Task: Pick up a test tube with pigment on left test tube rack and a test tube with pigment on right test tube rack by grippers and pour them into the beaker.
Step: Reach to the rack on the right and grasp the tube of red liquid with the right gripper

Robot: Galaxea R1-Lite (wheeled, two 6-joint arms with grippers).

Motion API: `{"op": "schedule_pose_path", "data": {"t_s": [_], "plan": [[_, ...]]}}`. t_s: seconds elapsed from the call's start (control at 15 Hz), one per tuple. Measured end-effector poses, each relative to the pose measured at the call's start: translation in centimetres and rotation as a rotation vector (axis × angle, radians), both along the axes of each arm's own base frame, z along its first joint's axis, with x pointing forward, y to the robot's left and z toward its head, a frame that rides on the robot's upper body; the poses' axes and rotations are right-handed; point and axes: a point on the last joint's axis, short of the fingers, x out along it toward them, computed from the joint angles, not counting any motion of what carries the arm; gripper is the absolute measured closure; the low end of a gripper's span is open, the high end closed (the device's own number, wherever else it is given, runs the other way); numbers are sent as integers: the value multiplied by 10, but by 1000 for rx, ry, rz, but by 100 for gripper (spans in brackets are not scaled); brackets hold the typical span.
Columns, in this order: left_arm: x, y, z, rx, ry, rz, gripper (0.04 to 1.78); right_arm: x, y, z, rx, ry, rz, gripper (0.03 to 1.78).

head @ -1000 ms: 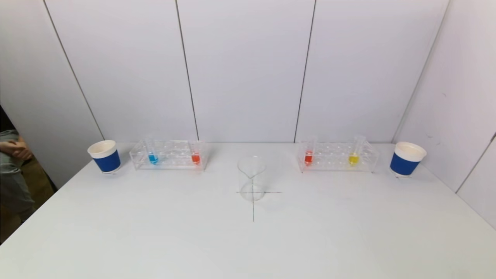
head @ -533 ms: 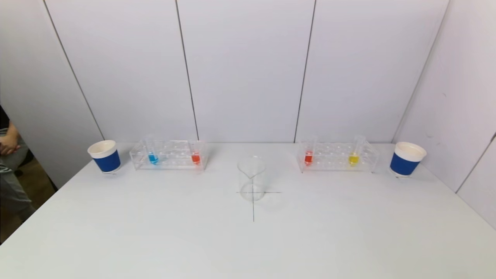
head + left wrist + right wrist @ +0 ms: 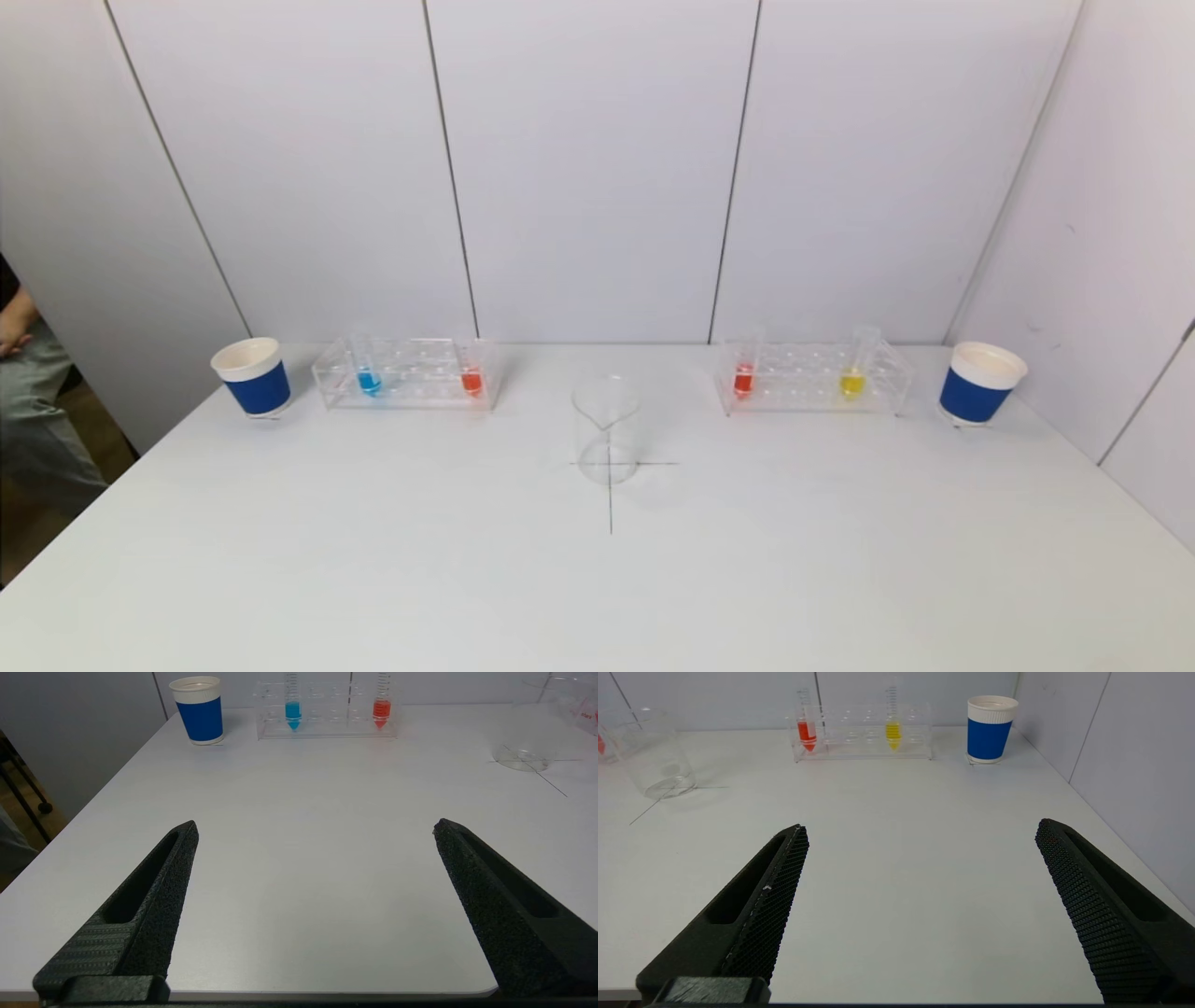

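Observation:
A clear beaker [image 3: 607, 429] stands empty at the table's middle on a drawn cross. The left clear rack [image 3: 407, 373] holds a blue-pigment tube [image 3: 368, 373] and a red-pigment tube [image 3: 471, 373]. The right clear rack [image 3: 810, 377] holds a red-pigment tube [image 3: 744, 371] and a yellow-pigment tube [image 3: 852, 373]. Neither gripper shows in the head view. My left gripper [image 3: 315, 828] is open and empty at the table's near edge, far from the left rack [image 3: 327, 711]. My right gripper [image 3: 920, 828] is open and empty at the near edge, far from the right rack [image 3: 864, 732].
A blue-and-white paper cup [image 3: 252, 377] stands left of the left rack, another [image 3: 980, 383] right of the right rack. White walls close the back and right. A person [image 3: 28, 411] stands beyond the table's left edge.
Only the person at the far left has shifted; the racks, tubes and beaker have not moved.

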Motion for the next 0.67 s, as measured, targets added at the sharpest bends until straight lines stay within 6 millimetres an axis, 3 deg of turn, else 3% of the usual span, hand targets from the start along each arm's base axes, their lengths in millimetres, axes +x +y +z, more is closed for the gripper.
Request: {"op": "schedule_pose_path", "data": {"t_s": [0.47, 0.67], "plan": [[0, 0, 0, 0, 0, 0, 6, -1, 0, 4, 9, -26, 2, 4], [0, 0, 0, 0, 0, 0, 6, -7, 0, 23, 11, -77, 14, 4]]}}
